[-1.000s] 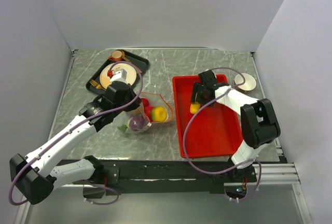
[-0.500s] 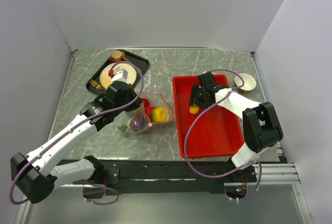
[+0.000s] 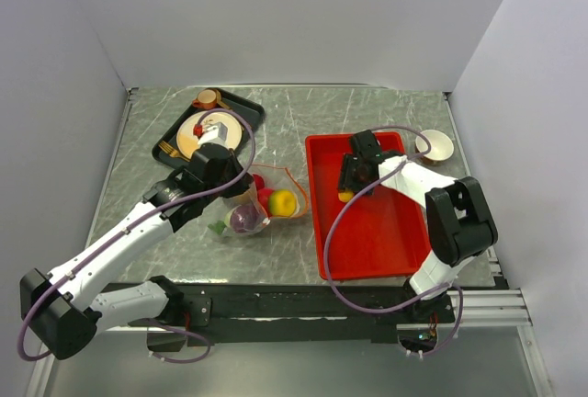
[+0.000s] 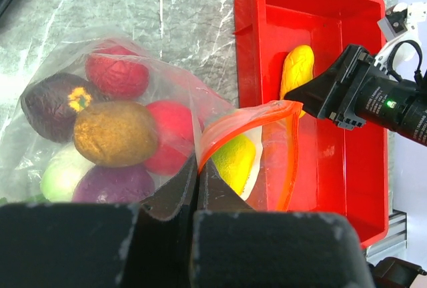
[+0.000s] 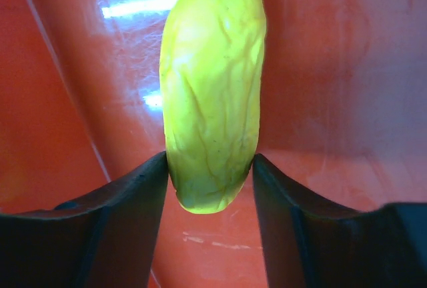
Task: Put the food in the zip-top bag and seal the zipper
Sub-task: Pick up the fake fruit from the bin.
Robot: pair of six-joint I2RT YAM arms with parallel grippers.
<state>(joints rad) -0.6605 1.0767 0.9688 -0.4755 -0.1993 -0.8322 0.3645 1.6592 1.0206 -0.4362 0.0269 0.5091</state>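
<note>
The clear zip-top bag [image 3: 262, 202] lies at mid-table, with several pieces of food inside: red, purple, maroon, brown-orange and yellow-green [image 4: 115, 133]. My left gripper [image 4: 198, 181] is shut on the bag's mouth edge, on the orange-red zipper strip [image 4: 247, 113], and holds the mouth open toward the red tray [image 3: 377, 232]. A long yellow piece of food [image 5: 210, 81] lies in that tray near its left wall [image 3: 345, 196]. My right gripper [image 5: 210, 175] is down in the tray with both fingers pressed against the yellow piece's sides. The zipper's white tab is not visible.
A black tray [image 3: 170, 147] with a patterned plate [image 3: 213, 130] and an orange cup [image 3: 208, 98] stands at the back left. A small white bowl [image 3: 434, 145] sits right of the red tray's far corner. White walls enclose the table.
My right gripper drew back slightly from the yellow piece, then came down over it again and closed on its sides. The left arm and bag have not moved.
</note>
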